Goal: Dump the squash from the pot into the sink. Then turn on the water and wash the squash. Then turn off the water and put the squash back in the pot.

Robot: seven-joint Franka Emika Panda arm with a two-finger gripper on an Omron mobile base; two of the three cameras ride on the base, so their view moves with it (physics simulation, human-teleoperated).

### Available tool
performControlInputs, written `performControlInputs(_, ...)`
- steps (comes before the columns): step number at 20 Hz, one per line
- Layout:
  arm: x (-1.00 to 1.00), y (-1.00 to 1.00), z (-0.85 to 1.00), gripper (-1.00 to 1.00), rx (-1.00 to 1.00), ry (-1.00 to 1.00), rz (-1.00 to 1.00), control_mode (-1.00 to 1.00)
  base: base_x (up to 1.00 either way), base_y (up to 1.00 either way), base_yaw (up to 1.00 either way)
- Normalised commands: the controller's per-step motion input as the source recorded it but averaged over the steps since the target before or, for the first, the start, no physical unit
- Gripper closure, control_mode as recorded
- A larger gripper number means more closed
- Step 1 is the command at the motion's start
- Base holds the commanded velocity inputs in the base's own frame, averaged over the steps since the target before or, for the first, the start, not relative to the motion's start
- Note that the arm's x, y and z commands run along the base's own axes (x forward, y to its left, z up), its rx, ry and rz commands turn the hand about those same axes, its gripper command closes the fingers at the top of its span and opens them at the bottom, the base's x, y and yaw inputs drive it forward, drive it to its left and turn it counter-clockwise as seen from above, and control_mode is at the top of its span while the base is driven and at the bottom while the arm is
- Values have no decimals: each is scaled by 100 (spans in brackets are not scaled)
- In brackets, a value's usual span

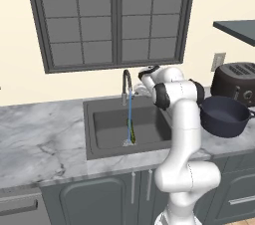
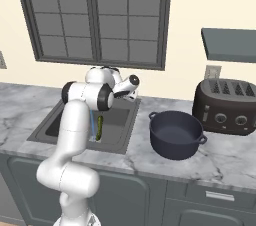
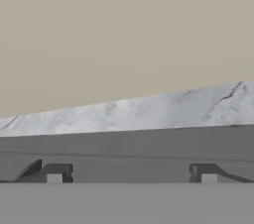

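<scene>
Window [image 1: 112, 17]: we list it first, a dark-framed grid of panes on the cream wall, above and behind the gripper.

Counter [image 1: 40, 139]: grey-veined marble running to both sides of the gripper and below it; in the hand view we see a strip of it against the wall.

Cabinets [image 1: 89, 199]: dark grey fronts with slim metal handles under the counter, well below the gripper.

Sink [image 1: 104, 137]: dark grey recessed basin, just below and in front of the gripper. We see its rear rim as a grey band in the hand view.

Toaster [image 2: 225, 106]: black, four slots, on the counter well to the gripper's right, against the wall.

Pot [image 2: 176, 134]: navy, upright, on the counter to the gripper's right, beside the sink and in front of the toaster. We see nothing inside it.

Faucet [image 1: 126, 84]: curved metal gooseneck at the sink's rear rim, just beside the gripper. A thin blue stream of water [image 1: 130, 114] falls from its spout into the basin.

Gripper [image 3: 131, 178]: held at the back of the sink near the faucet base; in the hand view we note both fingertips [image 3: 54, 177] spread wide apart with nothing between them.

Squash [image 1: 132, 133]: slim, green, lying in the sink under the stream, below and in front of the gripper.
</scene>
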Motion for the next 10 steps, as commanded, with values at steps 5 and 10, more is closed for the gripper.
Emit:
performControlInputs(5,12,48,-20,-100,3,0,0,-100,0,0,0)
performControlInputs(10,44,58,-12,-100,12,0,2,-100,0,0,0)
